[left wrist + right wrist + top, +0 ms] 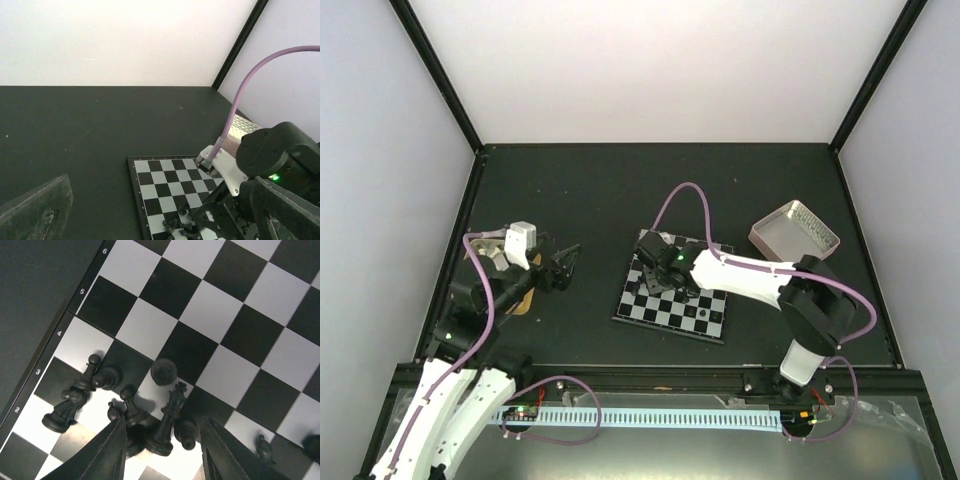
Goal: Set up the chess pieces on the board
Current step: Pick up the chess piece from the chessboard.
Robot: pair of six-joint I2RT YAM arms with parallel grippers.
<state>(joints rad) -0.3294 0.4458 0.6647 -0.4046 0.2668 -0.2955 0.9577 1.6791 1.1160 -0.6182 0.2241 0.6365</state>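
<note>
Right wrist view showed the board (225,315), black and pale silver checks, lying flat mid-table, its edge numbered 2 to 6. About nine small black pieces (170,412) crowded near rows 2 to 4, some toppled. Right gripper (162,440) hung open astride them, gripping nothing; left gripper (564,263) sat open and empty, well left of the board.

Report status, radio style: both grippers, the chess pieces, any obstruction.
Left gripper open, off the board. Right gripper open, straddling clustered chess pieces, several toppled. Neighbouring pieces crowd the fingers.
</note>
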